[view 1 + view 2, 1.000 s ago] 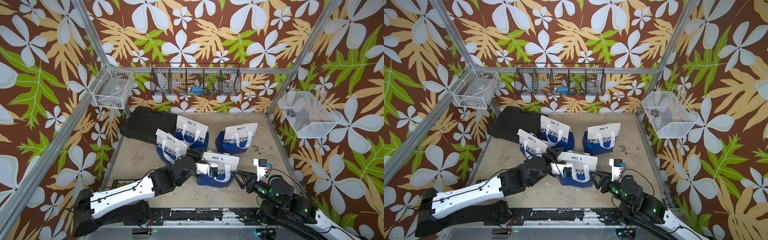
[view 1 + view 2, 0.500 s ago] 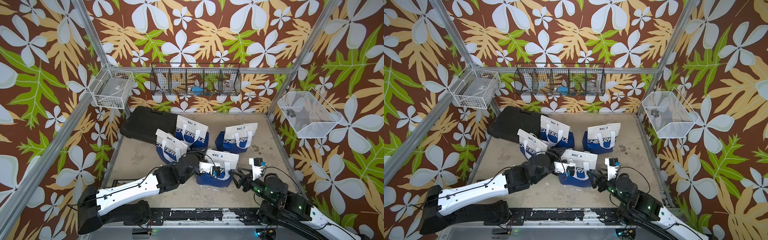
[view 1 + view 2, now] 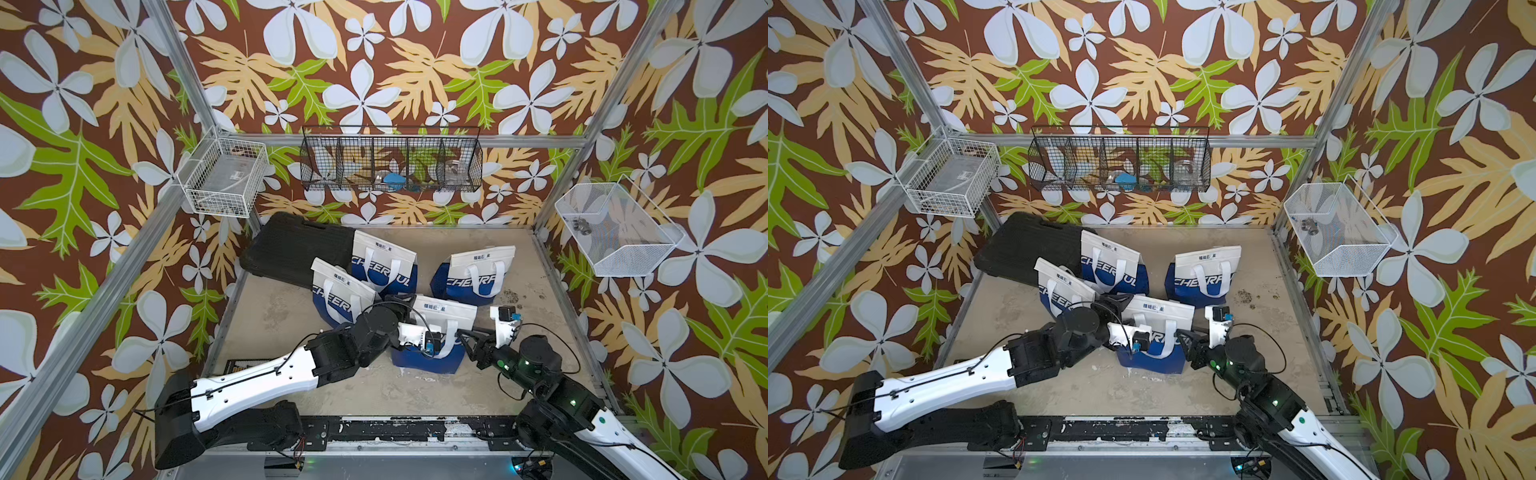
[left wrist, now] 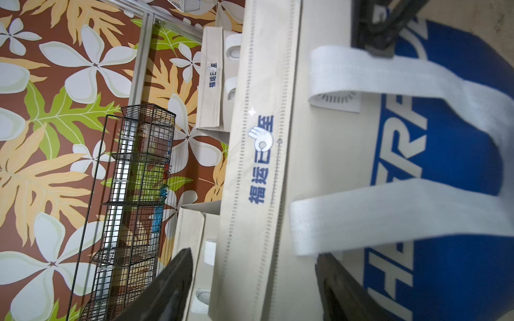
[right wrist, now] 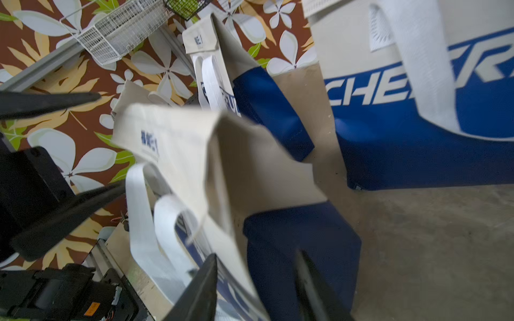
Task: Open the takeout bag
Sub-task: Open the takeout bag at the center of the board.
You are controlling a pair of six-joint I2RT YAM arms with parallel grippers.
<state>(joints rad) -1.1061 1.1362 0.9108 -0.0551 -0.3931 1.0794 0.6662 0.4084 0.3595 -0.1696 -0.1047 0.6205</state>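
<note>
Beige tabletop (image 3: 282,316); left arm (image 3: 257,378) partly hides takeout bag (image 3: 451,318) and left pincer (image 3: 401,300).

- takeout bag (image 5: 180,144) smeared by blur in my right wrist view
- right gripper (image 5: 256,254) fingers cut by frame edge; I can't tell if they grip
- black wire basket (image 3: 390,164) contents too small to read

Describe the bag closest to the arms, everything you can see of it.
The front bag stands upright on the table. It is cream non-woven fabric above a blue base with white lettering, and a white strap handle hangs down its face. Its folded top band, printed in blue characters, looks shut. The left claw stands open astride that band; the right claw brackets its side edge, grip unclear.
</note>
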